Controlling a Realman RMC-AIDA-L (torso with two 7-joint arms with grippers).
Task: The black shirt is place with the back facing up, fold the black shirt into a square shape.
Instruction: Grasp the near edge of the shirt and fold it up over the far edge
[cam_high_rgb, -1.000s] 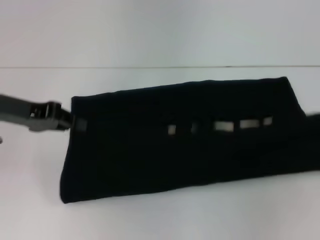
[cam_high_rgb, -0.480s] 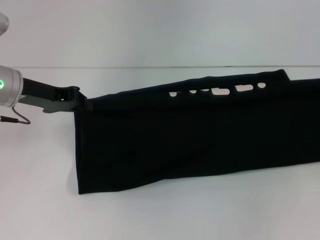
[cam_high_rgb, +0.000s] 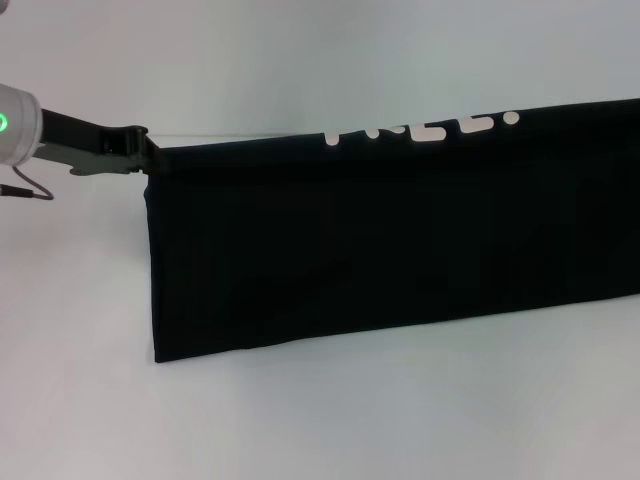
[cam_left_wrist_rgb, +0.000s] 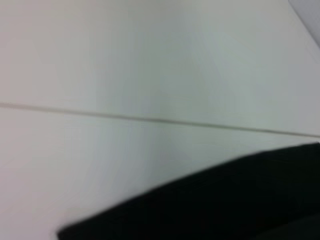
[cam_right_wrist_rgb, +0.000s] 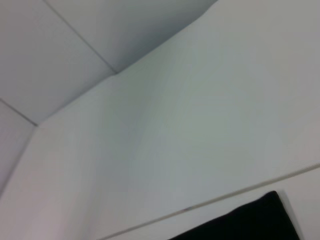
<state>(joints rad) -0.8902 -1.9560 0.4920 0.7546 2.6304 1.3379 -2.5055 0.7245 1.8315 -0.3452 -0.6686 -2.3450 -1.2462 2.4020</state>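
- Head view, change: my left hand (cam_high_rgb: 143, 158) has moved forward over the desk (cam_high_rgb: 80, 400) at about the same height in the last second, taking the black shirt (cam_high_rgb: 400, 240) with it. The garment still hangs as a curtain from its raised upper edge, with white print (cam_high_rgb: 420, 130) showing along that edge. I judge this the carry before laying one half over the other.
- Head view, hold: left hand is pinched closed on the shirt's upper left corner. The cloth falls straight below it; its lower hem sits well back from the desk's front edge, and whether it touches I cannot tell.
- Head view, right hand: out of sight past the desk's right side. The level top edge suggests it holds the other corner, but I cannot tell.
- Left wrist view: the shirt fills one corner, pale desk beyond. No fingers shown.
- Right wrist view: one shirt corner only. No fingers shown.
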